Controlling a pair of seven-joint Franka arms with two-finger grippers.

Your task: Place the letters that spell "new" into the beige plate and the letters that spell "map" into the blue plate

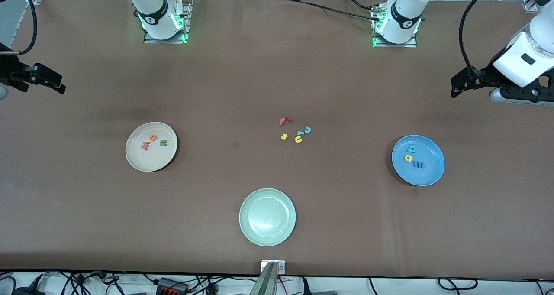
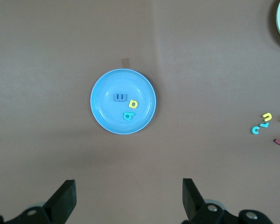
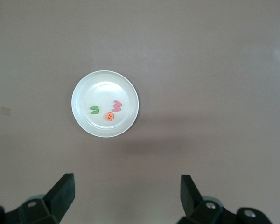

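The beige plate [image 1: 147,161] lies toward the right arm's end of the table and holds the green n [image 1: 163,143], orange e [image 1: 152,137] and red-pink w [image 1: 145,146]. The blue plate [image 1: 428,176] lies toward the left arm's end and holds the blue m [image 1: 418,164], yellow a [image 1: 408,157] and teal p [image 1: 410,149]. My left gripper [image 2: 129,196] hangs open and empty high above bare table beside the blue plate [image 2: 102,112]. My right gripper [image 3: 127,193] is open and empty too, high beside the beige plate [image 3: 91,126].
Loose letters lie in a cluster mid-table: a red f [image 1: 284,121], a yellow s [image 1: 284,136], a yellow u [image 1: 298,139], a teal c [image 1: 307,129] and another teal piece beside it. A pale green plate [image 1: 267,217] sits nearer the front camera than them.
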